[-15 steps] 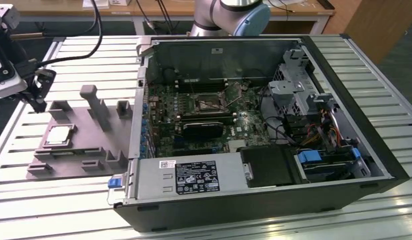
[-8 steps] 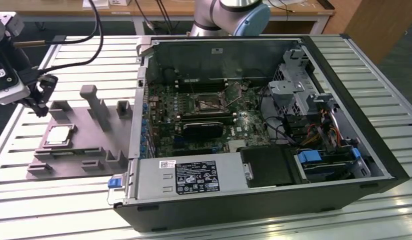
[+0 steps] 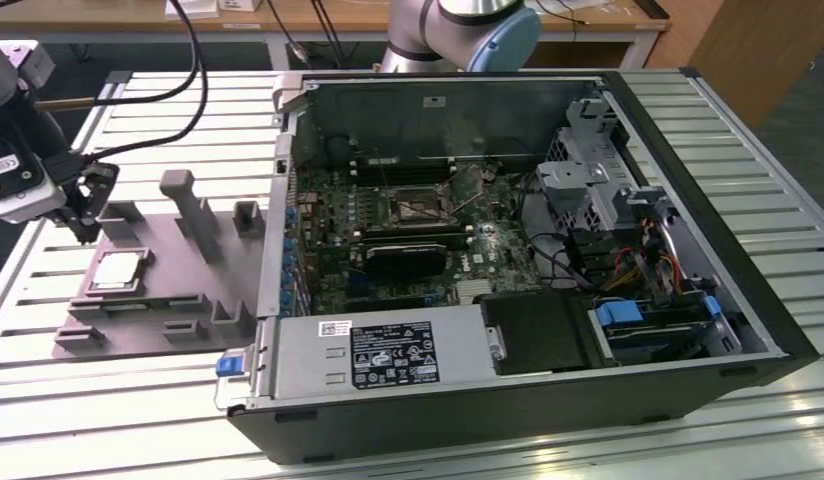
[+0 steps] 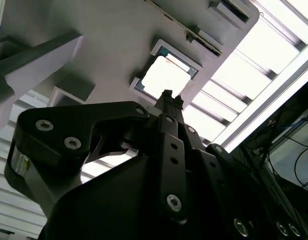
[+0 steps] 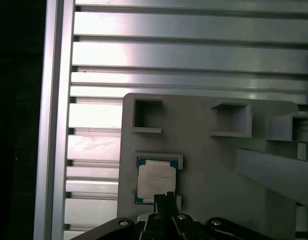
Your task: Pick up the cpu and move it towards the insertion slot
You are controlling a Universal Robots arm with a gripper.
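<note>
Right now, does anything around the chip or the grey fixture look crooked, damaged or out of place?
Nothing stands out. The cpu lies flat and square in its recess on the grey fixture, with the gripper near one edge. In the exterior view the insertion slot inside the open computer case shows no damage.

Exterior view: high, oblique, looking down across slatted bench (image 3: 119, 420). Open computer case (image 3: 452, 425) mid-frame, grey fixture (image 3: 185, 260) at exterior view's left. Farthest camera.
First wrist view: near, facing straight down on fixture, pincer (image 5: 162, 197) tips at frame edge.
Second wrist view: nearest, raking along pincer body.
All three share fixture with cpu (image 3: 119, 270).
</note>
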